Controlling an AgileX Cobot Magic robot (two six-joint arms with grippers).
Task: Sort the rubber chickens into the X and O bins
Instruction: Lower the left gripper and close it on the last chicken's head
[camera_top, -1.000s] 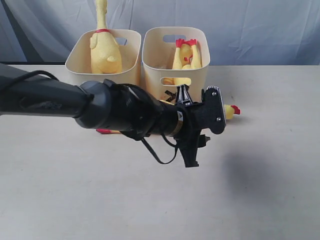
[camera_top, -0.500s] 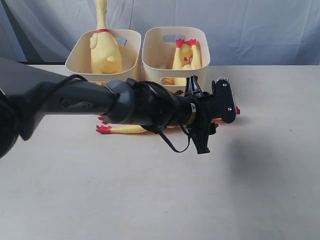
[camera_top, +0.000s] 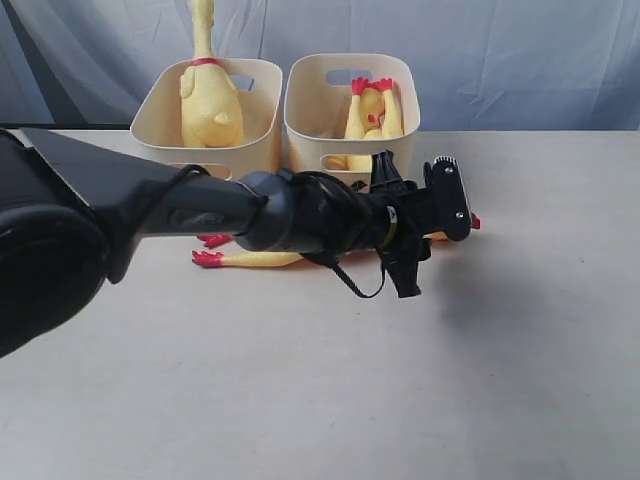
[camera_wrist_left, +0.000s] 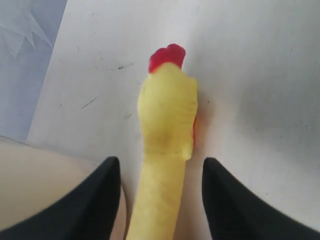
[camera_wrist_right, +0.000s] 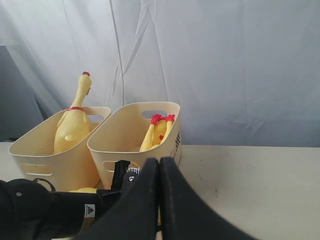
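Two left fingers (camera_wrist_left: 100, 200) spread, flanking neck of chicken (camera_wrist_left: 167, 115) lying on table (camera_wrist_left: 260, 75).

My left arm (camera_top: 150, 205) is matte black, a smooth tube thickening away from the wrist (camera_top: 330, 215). A thin black cable (camera_top: 355, 294) loops under the wrist. Past it sits a flat black plate (camera_top: 450, 195) with small silver screws. My fingers (camera_wrist_left: 102, 200) are plain black wedges. A white triangle label (camera_wrist_right: 89, 210) marks the wrist.

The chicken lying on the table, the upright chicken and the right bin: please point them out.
lying chicken (camera_wrist_left: 167, 110), left wrist view, on its head.
upright chicken (camera_top: 209, 105), exterior view, on its body.
right bin (camera_top: 308, 150), exterior view, on its front wall.
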